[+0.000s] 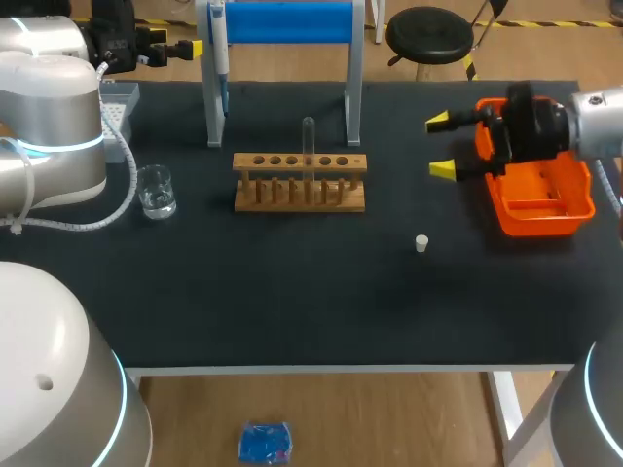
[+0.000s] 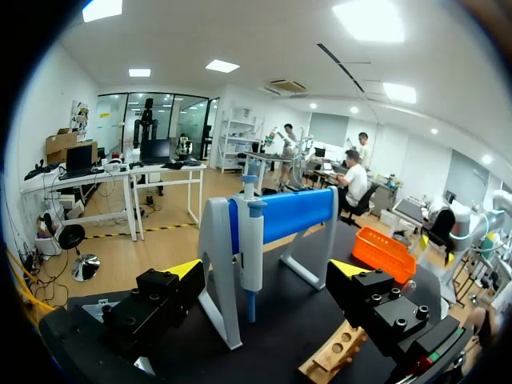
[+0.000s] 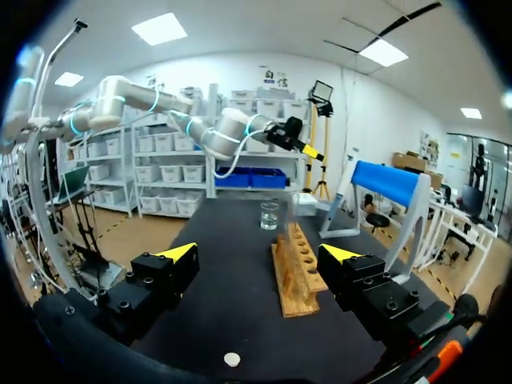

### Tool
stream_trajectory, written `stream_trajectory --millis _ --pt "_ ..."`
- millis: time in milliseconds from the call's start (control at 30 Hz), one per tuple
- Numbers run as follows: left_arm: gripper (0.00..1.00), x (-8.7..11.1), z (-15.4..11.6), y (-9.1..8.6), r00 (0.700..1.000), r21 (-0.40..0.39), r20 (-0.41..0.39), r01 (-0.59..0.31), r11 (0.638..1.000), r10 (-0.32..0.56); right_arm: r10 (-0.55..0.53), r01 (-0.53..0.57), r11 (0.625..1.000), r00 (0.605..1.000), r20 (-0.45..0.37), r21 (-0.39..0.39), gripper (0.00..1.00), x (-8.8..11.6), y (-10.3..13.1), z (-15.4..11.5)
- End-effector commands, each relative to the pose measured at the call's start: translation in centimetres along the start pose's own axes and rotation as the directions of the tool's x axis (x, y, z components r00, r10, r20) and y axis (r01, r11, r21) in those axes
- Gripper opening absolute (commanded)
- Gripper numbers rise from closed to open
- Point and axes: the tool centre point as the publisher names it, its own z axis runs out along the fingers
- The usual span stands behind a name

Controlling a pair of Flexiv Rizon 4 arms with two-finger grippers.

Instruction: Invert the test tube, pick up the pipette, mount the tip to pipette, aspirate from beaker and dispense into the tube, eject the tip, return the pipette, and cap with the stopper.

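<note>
A clear test tube stands upright in the wooden rack at mid-table. The pipette hangs on the blue-barred stand behind the rack. A glass beaker sits left of the rack, and a small white stopper lies to the rack's front right. My left gripper is open at the back left, facing the hanging pipette with a gap between. My right gripper is open above the table's right side, pointing at the rack, with the stopper below it.
An orange tray sits under my right wrist at the right edge. A pale tip box stands at the far left behind the beaker. The stand's grey legs rise just behind the rack.
</note>
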Motion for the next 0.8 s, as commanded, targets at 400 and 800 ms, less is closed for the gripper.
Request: stream_trajectory --millis 400,800 --pt "1.00 0.0 0.0 0.0 1.000 0.001 0.000 0.000 1.000 0.000 -0.006 0.006 1.000 1.000 0.000 -0.008 1.00 0.0 -0.3 0.2" --pt "1.00 9.2 -3.3 2.2 0.969 0.033 -0.076 -0.233 0.972 0.235 -0.006 0.006 1.000 1.000 0.000 -0.008 1.00 0.0 -0.3 0.2"
